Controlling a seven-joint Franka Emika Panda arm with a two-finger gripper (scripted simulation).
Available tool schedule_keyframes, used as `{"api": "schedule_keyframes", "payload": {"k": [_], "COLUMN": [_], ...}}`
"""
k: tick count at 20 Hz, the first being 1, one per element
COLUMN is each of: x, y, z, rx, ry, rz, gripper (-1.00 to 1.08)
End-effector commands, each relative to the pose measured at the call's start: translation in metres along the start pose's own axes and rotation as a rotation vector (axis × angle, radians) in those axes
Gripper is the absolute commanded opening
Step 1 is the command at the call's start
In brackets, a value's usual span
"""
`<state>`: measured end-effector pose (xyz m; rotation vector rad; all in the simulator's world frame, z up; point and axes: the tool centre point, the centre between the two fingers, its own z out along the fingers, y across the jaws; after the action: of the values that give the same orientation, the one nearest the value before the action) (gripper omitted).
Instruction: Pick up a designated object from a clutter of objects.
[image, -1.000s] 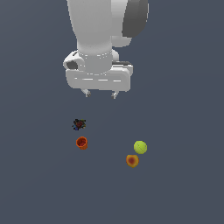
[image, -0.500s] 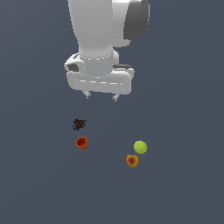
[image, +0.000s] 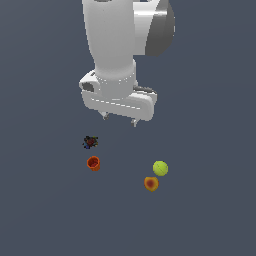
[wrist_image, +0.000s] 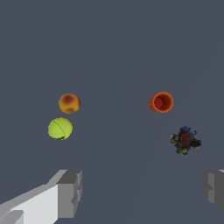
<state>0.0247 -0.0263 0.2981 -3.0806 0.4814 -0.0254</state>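
End effector (image: 119, 120) spread, well apart from peach (image: 151, 184).

Gripper (image: 119, 120) spread wide, empty, pointing down

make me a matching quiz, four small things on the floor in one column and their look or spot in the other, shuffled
Things:
1. peach-like fruit
2. yellow-green ball
3. cup-like thing
4. speckled lump

Descriptions:
A. dark, with a red centre
B. orange-red, hollow top
C. orange-yellow with a red patch, close beside the ball
D. marked with curved seam lines, on the exterior view's right

Pairs: 1-C, 2-D, 3-B, 4-A
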Motion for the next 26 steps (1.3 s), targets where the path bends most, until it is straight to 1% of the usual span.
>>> {"api": "schedule_keyframes", "payload": {"k": [1,14,26], "x": [0.005,0.033,0.053], "y": [-0.006,-0.040,-0.073], "z": [0.007,0.049,0.093], "rx": [0.000,-0.003,-0.009], "ry": [-0.001,-0.006,-0.007], "rz": [0.051,0.344,0.613], "gripper": [1.00,1.00,1.00]}}
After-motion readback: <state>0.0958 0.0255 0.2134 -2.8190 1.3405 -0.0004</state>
